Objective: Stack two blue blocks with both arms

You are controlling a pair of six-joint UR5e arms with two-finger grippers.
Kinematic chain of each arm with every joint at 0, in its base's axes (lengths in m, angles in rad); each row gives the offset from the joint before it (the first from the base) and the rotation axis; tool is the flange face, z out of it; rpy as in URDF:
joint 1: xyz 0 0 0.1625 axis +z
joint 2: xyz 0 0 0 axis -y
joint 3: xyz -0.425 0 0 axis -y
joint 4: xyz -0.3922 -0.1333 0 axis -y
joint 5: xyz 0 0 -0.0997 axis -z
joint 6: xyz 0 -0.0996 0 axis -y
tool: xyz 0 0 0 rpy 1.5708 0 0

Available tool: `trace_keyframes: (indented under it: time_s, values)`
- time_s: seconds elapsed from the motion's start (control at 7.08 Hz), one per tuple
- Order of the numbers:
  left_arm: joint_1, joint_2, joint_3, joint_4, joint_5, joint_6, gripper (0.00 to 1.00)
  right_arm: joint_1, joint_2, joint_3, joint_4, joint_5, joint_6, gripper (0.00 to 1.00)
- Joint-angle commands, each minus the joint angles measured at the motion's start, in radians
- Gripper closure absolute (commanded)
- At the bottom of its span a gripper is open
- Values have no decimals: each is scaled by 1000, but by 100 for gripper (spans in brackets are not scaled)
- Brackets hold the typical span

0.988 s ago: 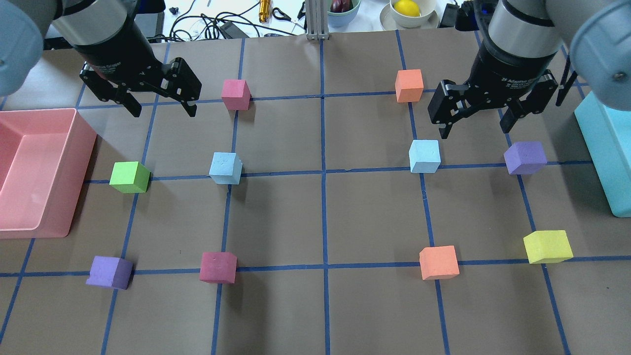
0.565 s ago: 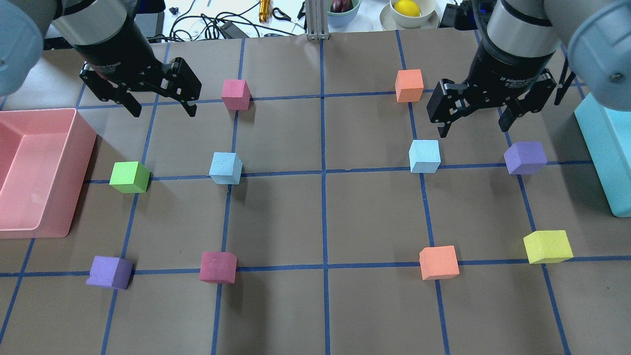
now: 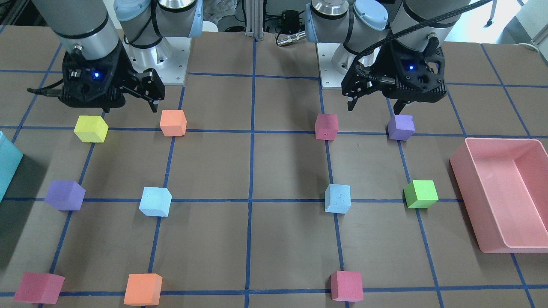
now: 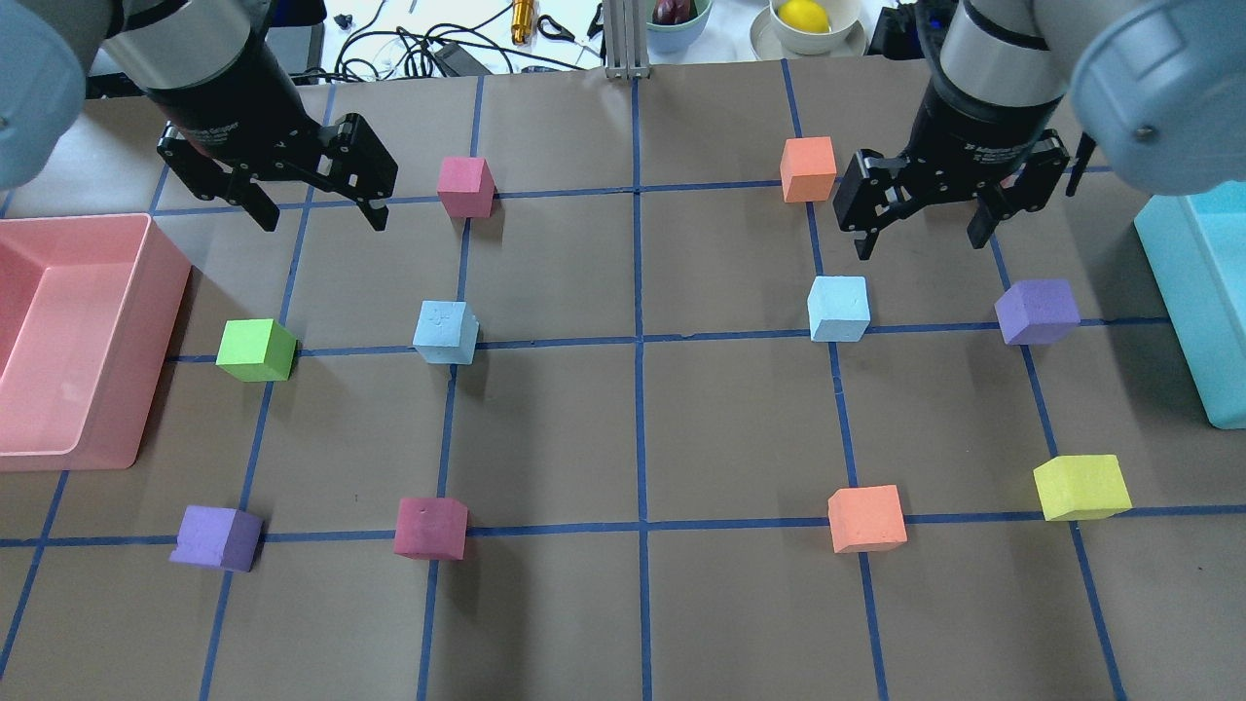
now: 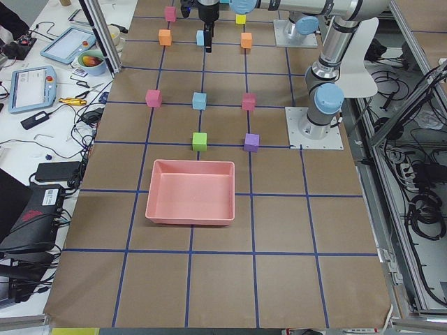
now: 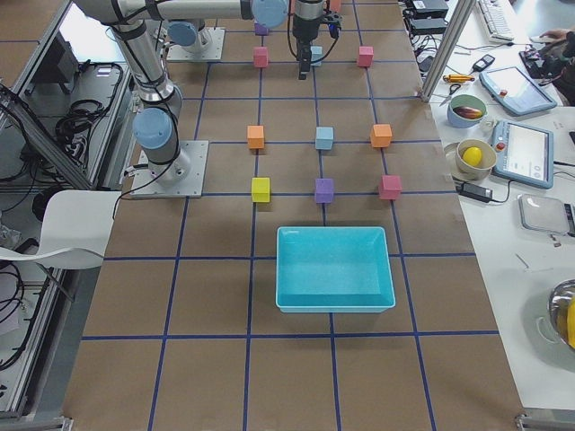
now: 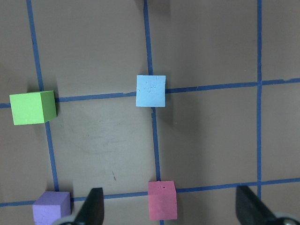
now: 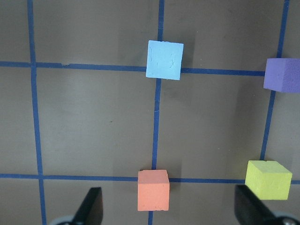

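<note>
The left gripper and right gripper hover wide open and empty; the left blue block and right blue block sit well apart, midway between the table's long edges.

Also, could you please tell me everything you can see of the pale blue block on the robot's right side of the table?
The right-side blue block is a pale sky-blue cube, matte and faintly pitted, and it looks like foam. It sits flat and upright on the brown paper, at a crossing of blue tape lines, nearly square to the grid. Nothing touches it: it stands alone, unstacked. The open right gripper hangs above the table to one side, not around it.
</note>
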Motion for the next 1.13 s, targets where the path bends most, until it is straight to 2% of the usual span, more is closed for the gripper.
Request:
trace_keyframes:
  time_s: [0.0,0.42,0.99]
  values:
    - [1,0,0,0,0,0,0,-2,117,-6,-162,-3,-5,0]
    - [-1,-11,2,5,0,0,0,-5,302,-1,-309,-6,9,0]
    - [6,-2,-28,11,0,0,0,-26,413,6,-316,2,6,0]
